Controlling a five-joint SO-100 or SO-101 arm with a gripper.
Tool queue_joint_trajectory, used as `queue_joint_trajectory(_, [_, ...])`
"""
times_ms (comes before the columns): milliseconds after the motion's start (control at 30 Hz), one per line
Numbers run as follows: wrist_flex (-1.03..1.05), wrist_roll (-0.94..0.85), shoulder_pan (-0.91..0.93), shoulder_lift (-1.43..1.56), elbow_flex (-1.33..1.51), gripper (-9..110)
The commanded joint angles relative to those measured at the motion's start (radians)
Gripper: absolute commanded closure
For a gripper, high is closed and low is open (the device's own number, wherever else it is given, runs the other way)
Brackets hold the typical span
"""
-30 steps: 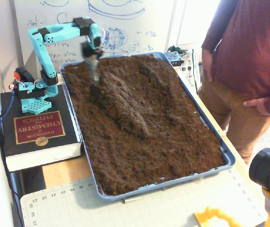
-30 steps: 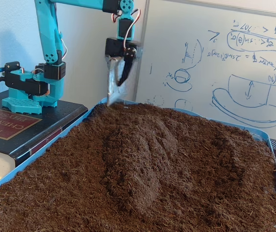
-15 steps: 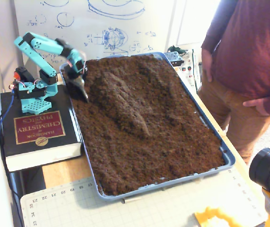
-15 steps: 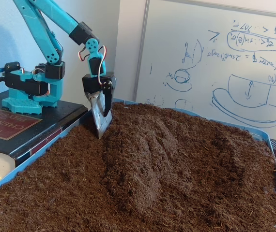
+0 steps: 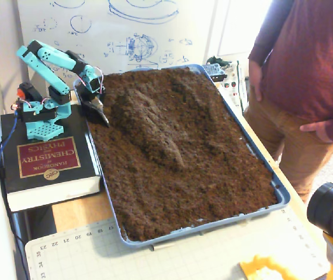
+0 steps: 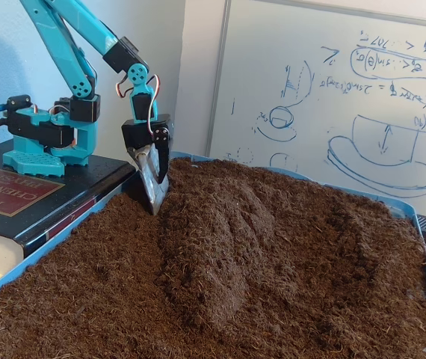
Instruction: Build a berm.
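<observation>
The pincer [image 6: 153,200], clenched on its metal scoop [image 6: 152,179], has dropped from above into the dirt at nine o'clock of the berm [image 5: 149,125], ready to push more soil on.

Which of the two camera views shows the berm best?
The high fixed view: it shows the whole berm as one long ridge inside the tray. The low fixed view shows its height, but foreshortens it, with the claw beside its far end.
</observation>
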Motion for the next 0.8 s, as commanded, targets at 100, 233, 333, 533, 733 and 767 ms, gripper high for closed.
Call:
queue_joint_trajectory(100, [0.015,-0.018,-0.003,0.196,0.028,101])
queue_joint_trajectory(233, [0.017,-0.008,0.000,0.359,0.120,101])
queue_joint_trajectory(333, [0.032,-0.015,0.031,0.442,0.150,101])
queue_joint_trajectory(533, [0.298,-0.023,0.098,0.620,0.140,101])
queue_joint_trajectory(733, [0.515,-0.009,0.114,0.729,0.126,101])
queue_joint_trajectory(767, [0.509,-0.009,0.123,0.741,0.130,101])
